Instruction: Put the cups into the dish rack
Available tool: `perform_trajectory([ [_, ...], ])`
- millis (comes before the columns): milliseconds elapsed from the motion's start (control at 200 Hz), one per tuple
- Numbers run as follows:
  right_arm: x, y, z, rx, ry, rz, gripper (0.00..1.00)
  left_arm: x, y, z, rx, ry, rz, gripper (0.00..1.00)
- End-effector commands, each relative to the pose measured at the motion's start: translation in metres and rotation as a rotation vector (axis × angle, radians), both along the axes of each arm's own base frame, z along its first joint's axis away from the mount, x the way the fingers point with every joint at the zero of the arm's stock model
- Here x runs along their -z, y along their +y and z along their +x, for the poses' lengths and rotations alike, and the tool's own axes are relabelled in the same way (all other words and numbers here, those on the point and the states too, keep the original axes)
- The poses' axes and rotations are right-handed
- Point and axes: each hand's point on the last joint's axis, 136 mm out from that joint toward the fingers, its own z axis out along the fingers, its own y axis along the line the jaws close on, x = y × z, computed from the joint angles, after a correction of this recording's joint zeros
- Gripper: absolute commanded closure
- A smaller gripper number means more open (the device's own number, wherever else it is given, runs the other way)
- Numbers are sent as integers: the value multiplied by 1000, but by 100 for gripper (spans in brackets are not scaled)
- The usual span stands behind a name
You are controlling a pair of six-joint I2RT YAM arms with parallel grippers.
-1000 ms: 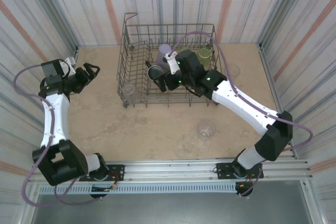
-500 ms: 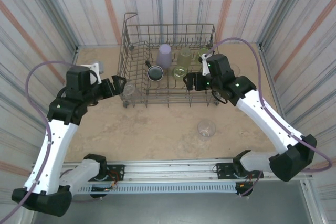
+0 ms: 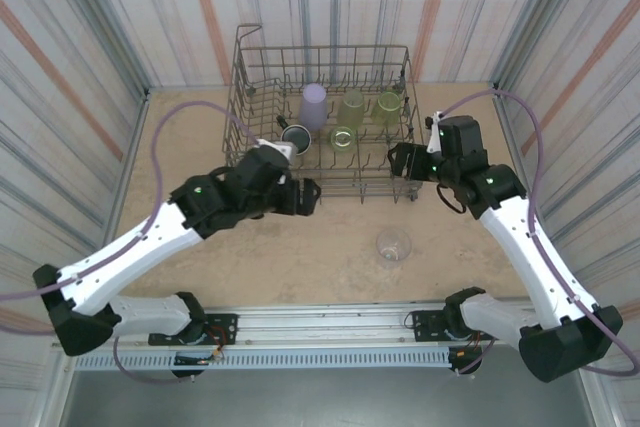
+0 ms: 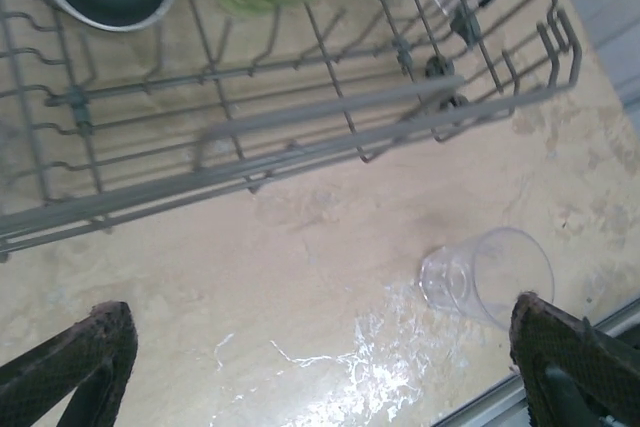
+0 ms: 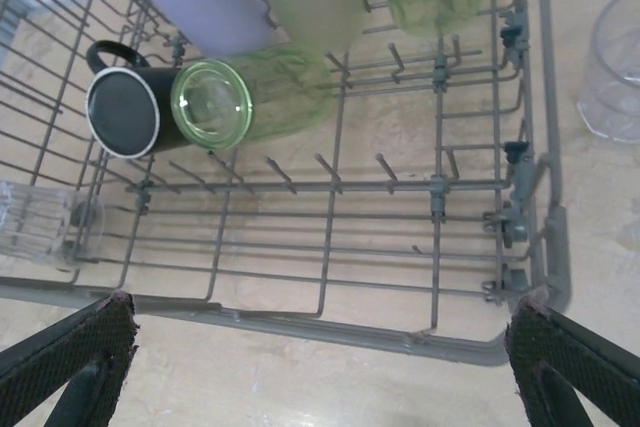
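The grey wire dish rack (image 3: 262, 87) stands at the back middle. Inside it lie a lavender cup (image 3: 316, 105), three yellow-green cups (image 3: 352, 107) (image 3: 389, 107) (image 3: 343, 136) and a black mug (image 3: 295, 136). One clear cup (image 3: 394, 245) stands upright on the table in front; the left wrist view has that clear cup (image 4: 487, 277) near the right fingertip. My left gripper (image 3: 306, 197) hovers open at the rack's front rail, nothing between its fingers (image 4: 70, 367). My right gripper (image 3: 396, 159) is open and empty at the rack's front right corner. Another clear cup (image 5: 615, 77) stands right of the rack.
A further clear cup (image 5: 40, 222) sits at the rack's front left corner; I cannot tell whether it is inside the wires. Striped walls close in the table on three sides. The metal rail (image 3: 330, 325) runs along the near edge.
My left arm swung from the far left across to the rack's front. My right gripper pulled back out of the rack toward its right front corner, leaving a green cup inside.
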Motion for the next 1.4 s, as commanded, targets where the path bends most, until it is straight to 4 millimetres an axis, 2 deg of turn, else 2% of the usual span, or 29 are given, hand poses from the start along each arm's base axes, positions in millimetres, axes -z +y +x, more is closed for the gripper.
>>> perform_trajectory([
  [0, 8, -8, -14, 21, 49, 25, 1, -17, -19, -2, -36, -81, 19, 1],
  [110, 12, -17, -19, 41, 59, 28, 1, -5, -53, -14, 5, -73, 26, 1],
  [200, 19, -23, -20, 60, 78, 30, 1, 15, -83, -25, 57, -37, 49, 1],
  [240, 12, -26, -25, 66, 55, 43, 1, 26, -94, -28, 75, -19, 73, 1],
  [446, 9, -35, -31, 96, 40, 64, 1, 66, -138, -37, 119, 93, 117, 4],
  [551, 7, -38, -34, 104, 33, 64, 1, 84, -153, -42, 143, 123, 148, 7],
  [766, 9, -44, -38, 120, 30, 68, 1, 118, -171, -46, 198, 180, 212, 14],
  [1037, 12, -48, -38, 132, 34, 77, 1, 157, -177, -52, 216, 247, 278, 31],
  [1272, 15, -47, -38, 130, 41, 91, 1, 168, -181, -47, 210, 252, 313, 42],
  [1393, 17, -48, -38, 133, 44, 96, 1, 172, -182, -43, 201, 259, 321, 53],
])
